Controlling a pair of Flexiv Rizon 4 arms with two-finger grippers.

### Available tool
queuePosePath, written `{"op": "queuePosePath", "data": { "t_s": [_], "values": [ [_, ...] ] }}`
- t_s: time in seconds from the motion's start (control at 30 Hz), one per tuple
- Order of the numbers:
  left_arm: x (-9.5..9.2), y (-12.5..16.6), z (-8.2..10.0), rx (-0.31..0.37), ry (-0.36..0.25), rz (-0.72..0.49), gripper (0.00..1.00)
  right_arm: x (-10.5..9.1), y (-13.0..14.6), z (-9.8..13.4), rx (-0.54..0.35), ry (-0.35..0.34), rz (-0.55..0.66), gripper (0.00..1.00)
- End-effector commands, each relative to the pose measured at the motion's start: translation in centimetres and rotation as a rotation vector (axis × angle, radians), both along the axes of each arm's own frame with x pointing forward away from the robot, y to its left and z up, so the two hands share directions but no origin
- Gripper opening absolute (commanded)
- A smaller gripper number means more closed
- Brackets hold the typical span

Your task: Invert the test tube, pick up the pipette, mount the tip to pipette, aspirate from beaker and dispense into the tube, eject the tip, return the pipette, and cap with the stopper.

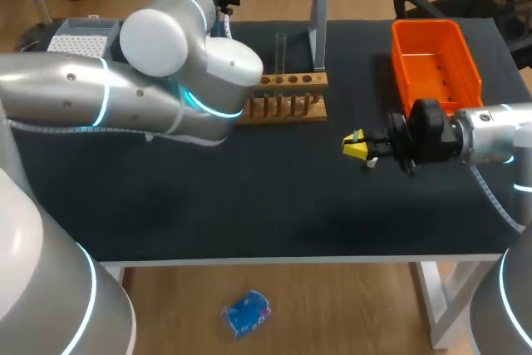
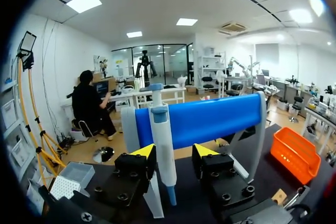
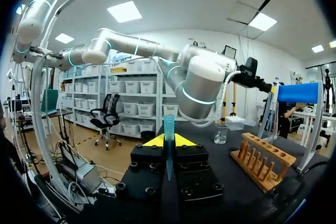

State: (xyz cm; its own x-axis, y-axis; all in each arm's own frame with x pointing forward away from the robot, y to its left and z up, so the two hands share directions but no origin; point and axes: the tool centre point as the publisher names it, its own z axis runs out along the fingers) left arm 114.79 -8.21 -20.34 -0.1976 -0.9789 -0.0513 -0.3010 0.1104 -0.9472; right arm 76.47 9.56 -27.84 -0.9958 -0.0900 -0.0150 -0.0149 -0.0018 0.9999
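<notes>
A white pipette (image 2: 164, 150) with a blue top hangs on the blue bar of its stand (image 2: 210, 119) at the table's back. My left gripper (image 2: 174, 153) is open around it: one finger lies close against the body, the other stands a little off. In the head view this gripper is partly hidden behind the left arm (image 1: 174, 64). My right gripper (image 1: 357, 147) hovers over the middle right of the table, shut on a blue pipette tip (image 3: 168, 135) that sticks up between its fingers. A clear test tube (image 1: 281, 51) stands upright in the wooden rack (image 1: 287, 97).
An orange bin (image 1: 436, 64) sits at the back right, just behind my right wrist. A white tip box (image 1: 79, 39) is at the back left. A glass beaker (image 3: 221, 134) stands beyond the rack (image 3: 262, 158), near the left arm.
</notes>
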Motion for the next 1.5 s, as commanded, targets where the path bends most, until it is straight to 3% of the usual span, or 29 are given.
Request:
{"op": "queuePosePath", "data": {
  "t_s": [0.03, 0.67, 1.5],
  "values": [
    [0.7, -0.2, -0.4, 0.001, -0.004, 0.008, 0.42, -0.1, 0.0, 0.0, -0.001, -0.001, -0.001, 0.00],
    [2.5, 0.4, -1.0, -0.033, 0.003, 0.023, 0.42, -0.1, 0.0, 0.0, -0.001, -0.001, -0.001, 0.00],
    [4.4, 0.9, -1.9, -0.031, 0.006, 0.038, 0.36, -0.1, 0.0, 0.0, -0.001, -0.001, -0.001, 0.00]
  ]
}}
